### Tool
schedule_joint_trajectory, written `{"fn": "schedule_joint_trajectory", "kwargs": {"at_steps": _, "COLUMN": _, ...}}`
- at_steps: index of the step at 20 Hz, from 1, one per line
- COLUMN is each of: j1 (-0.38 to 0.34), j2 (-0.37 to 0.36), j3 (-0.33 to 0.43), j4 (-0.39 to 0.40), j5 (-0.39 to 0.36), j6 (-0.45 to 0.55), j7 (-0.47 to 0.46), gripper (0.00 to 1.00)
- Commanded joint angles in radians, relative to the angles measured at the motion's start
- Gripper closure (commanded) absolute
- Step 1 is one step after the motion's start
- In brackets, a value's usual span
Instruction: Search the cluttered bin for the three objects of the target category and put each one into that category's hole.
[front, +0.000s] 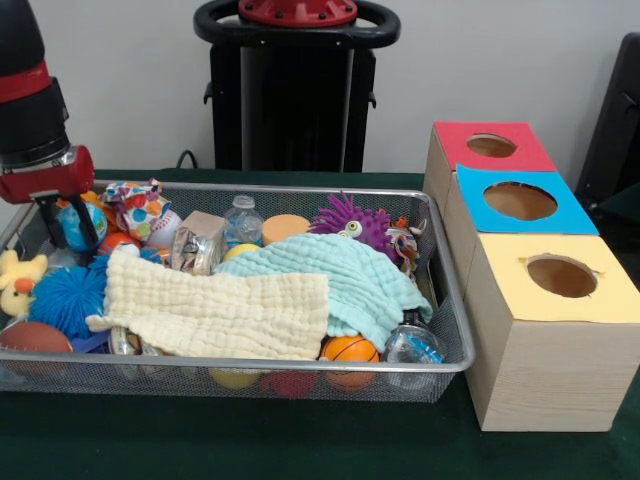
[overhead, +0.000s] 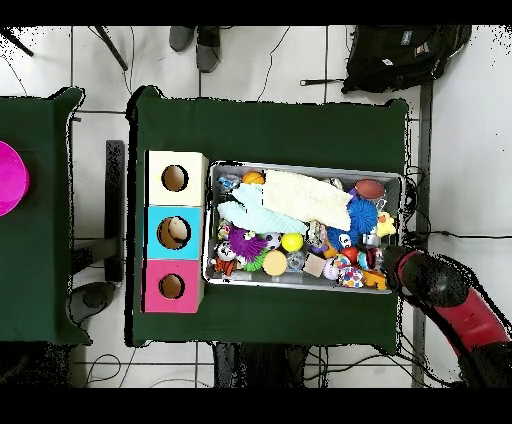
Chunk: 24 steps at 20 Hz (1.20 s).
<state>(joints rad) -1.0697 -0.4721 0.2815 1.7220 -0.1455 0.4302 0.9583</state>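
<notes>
Reaching into the wire bin (front: 440, 362), the gripper (front: 62, 222) is working its far corner beside a blue ball (front: 78, 224); its fingers are about half spread. Two cloths (front: 215, 312) are covering the bin's middle, so lifting them aside seems wise. Three holed boxes (front: 540, 330) are waiting just beside the bin.

A silver mesh bin (front: 440, 300) is listed with a cream cloth (front: 225, 310), mint cloth (front: 340, 275), purple spiky toy (front: 350, 220) and orange ball (front: 350, 350), beside boxes topped red (front: 490, 147), blue (front: 520, 202) and yellow (front: 560, 277).
</notes>
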Motion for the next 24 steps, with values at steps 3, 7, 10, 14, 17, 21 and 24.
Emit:
{"fn": "schedule_joint_trajectory", "kwargs": {"at_steps": 3, "j1": 0.05, "j2": -0.047, "j3": 0.045, "j4": 0.091, "j5": -0.03, "j6": -0.035, "j7": 0.145, "gripper": 1.0}}
{"fn": "schedule_joint_trajectory", "kwargs": {"at_steps": 7, "j1": 0.058, "j2": -0.091, "j3": 0.067, "j4": 0.096, "j5": -0.042, "j6": -0.071, "j7": 0.132, "gripper": 1.0}}
{"fn": "schedule_joint_trajectory", "kwargs": {"at_steps": 10, "j1": 0.091, "j2": -0.134, "j3": 0.047, "j4": 0.096, "j5": -0.038, "j6": -0.07, "j7": 0.149, "gripper": 1.0}}
{"fn": "schedule_joint_trajectory", "kwargs": {"at_steps": 14, "j1": 0.135, "j2": -0.182, "j3": 0.018, "j4": 0.087, "j5": -0.012, "j6": -0.002, "j7": 0.166, "gripper": 1.0}}
{"fn": "schedule_joint_trajectory", "kwargs": {"at_steps": 17, "j1": 0.163, "j2": -0.218, "j3": 0.005, "j4": 0.079, "j5": 0.015, "j6": 0.05, "j7": 0.18, "gripper": 1.0}}
{"fn": "schedule_joint_trajectory", "kwargs": {"at_steps": 21, "j1": 0.187, "j2": -0.271, "j3": -0.005, "j4": 0.086, "j5": 0.05, "j6": 0.112, "j7": 0.195, "gripper": 1.0}}
{"fn": "schedule_joint_trajectory", "kwargs": {"at_steps": 24, "j1": 0.198, "j2": -0.297, "j3": -0.007, "j4": 0.087, "j5": 0.073, "j6": 0.143, "j7": 0.202, "gripper": 1.0}}
